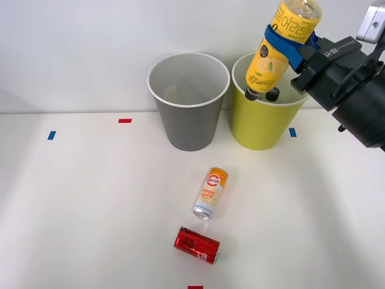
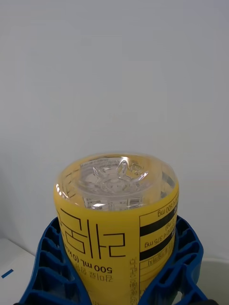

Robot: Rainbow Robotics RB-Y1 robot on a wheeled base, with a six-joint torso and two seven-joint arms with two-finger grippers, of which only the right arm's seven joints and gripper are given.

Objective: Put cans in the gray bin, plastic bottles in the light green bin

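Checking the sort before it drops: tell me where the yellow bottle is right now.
In the front view the yellow bottle is at upper right, held cap-down by the right end effector over the light green bin, its cap just inside the rim.

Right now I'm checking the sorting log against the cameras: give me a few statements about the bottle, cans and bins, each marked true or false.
1. The right gripper holds the yellow bottle cap-down above the light green bin. True.
2. The gray bin stands to the robot's right of the light green bin. False: it stands to its left.
3. The red can and the orange-and-white can both lie on the table. True.
4. The red can lies closer to the bins than the orange-and-white can. False: the orange-and-white can is closer.
5. A can already lies inside the gray bin. False: its visible inside holds nothing.
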